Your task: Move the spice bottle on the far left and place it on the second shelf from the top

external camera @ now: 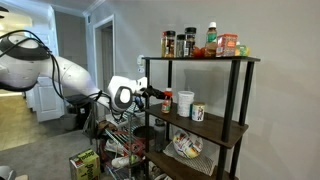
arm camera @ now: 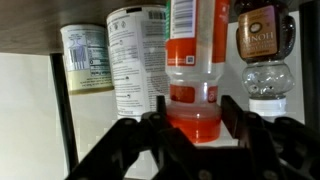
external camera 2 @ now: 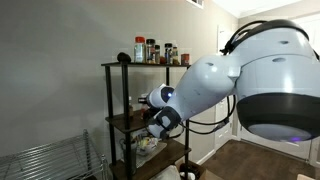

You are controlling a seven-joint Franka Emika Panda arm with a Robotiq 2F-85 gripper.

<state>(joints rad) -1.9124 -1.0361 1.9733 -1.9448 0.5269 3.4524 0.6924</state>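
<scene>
The claw (arm camera: 194, 110) seems clenched around the spice bottle (arm camera: 192, 60), near the second shelf (external camera: 228, 128). The bottle looks light, stiff and smooth, so I would hold it at mid-body.

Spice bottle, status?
Claw shut on spice bottle. Bottle at second shelf, touchdown unclear. Labelled jar close beside.

cans (arm camera: 120, 58), clear bottle (arm camera: 265, 55), flanking spice bottle (arm camera: 191, 95) closely

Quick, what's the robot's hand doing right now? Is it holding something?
The hand: closed, holding the spice bottle between its fingers.
</scene>
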